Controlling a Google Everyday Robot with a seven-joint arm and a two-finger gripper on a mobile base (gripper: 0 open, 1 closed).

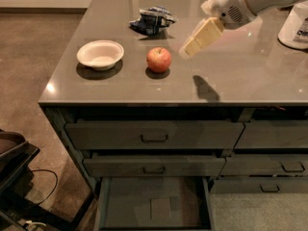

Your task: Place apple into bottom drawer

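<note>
The red apple with yellowish patches sits on the grey countertop, right of the white bowl. My gripper hangs in the air above the counter, a little right of and above the apple, not touching it, and it holds nothing. Its cream fingers point down-left toward the apple. The bottom drawer is pulled open at the lower middle, dark grey with a flat floor and a paler square patch, and it is empty.
A crumpled blue-and-white bag lies behind the apple. A white container stands at the counter's right edge. Two shut handled drawers sit above the open one. A neighbouring drawer stack is to the right. Dark equipment stands at lower left.
</note>
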